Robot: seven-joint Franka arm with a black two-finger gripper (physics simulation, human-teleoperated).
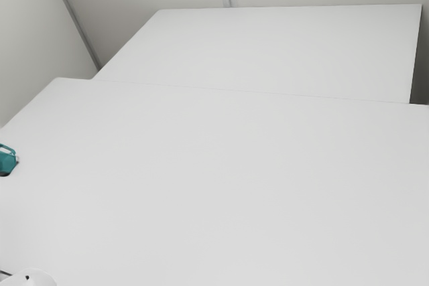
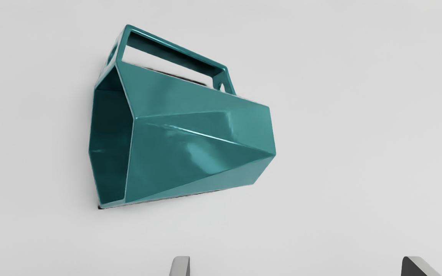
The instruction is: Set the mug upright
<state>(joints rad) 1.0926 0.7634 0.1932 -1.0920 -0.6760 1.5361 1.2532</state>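
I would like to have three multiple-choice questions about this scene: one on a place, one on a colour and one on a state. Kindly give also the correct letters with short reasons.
1. Where in the exterior view is the mug?
A. At the right edge
B. In the centre
C. At the left edge

2. What colour is the mug?
A. Teal
B. Orange
C. Yellow

3. How does the mug rest on the table?
A. Upright
B. On its side
C. Upside down

Right letters:
1. C: the exterior view's left edge cuts it off.
2. A: its walls and handle are both blue-green.
3. B: its mouth faces sideways and a side wall lies along the table.
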